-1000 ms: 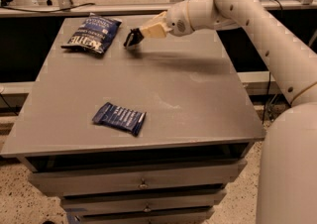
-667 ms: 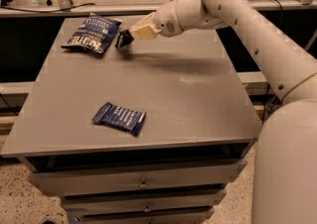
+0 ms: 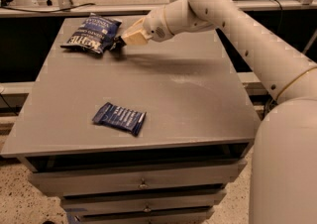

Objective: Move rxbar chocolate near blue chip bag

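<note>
The blue chip bag (image 3: 91,33), navy with white lettering, lies at the table's far left corner. My gripper (image 3: 118,44) hangs low over the table, right beside the bag's right edge. A small dark piece shows between its fingertips, and I take it for the rxbar chocolate (image 3: 116,45). It is mostly hidden by the gripper. The gripper is shut on it, just above or on the tabletop.
A small flat blue bar wrapper (image 3: 119,117) lies near the front left of the grey table (image 3: 198,99). Drawers sit under the tabletop. My arm reaches in from the right across the table's far side. Benches and cables stand behind.
My gripper has moved left and down with the dark bar, from the far middle of the table to the chip bag's right edge.
</note>
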`<state>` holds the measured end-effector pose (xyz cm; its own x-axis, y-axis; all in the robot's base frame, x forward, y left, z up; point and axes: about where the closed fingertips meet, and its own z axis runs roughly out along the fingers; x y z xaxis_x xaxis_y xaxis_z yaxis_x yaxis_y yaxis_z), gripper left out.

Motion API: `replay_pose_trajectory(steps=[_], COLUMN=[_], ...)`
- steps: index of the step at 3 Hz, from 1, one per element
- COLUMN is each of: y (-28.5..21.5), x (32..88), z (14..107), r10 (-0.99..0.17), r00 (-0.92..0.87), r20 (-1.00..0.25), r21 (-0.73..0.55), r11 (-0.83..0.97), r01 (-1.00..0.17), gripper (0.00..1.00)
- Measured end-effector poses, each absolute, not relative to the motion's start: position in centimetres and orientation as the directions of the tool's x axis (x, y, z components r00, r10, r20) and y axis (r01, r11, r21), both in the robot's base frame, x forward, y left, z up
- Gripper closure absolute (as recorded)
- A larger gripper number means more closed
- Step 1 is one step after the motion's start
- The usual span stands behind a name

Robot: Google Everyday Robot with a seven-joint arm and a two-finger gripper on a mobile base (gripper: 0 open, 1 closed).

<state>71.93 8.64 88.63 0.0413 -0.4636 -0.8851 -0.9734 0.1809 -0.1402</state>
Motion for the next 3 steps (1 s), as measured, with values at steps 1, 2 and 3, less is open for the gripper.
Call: replay_pose_trajectory(steps=[1,2,3], y=[9.16,9.05,8.74], x=[72.07,72.13,72.07], z=[87.69,87.03,86.97], r10=[-0.480,-0.503,-0.523], r00=[0.065,0.076,0.083], r20=[-0.875,-0.861,-0.848], r21=[-0.167,-0.182,-0.191], r11=[0.174,0.165,0.156], r01=[-0.971,-0.969,-0.969], gripper=[1.00,0.84,0.60])
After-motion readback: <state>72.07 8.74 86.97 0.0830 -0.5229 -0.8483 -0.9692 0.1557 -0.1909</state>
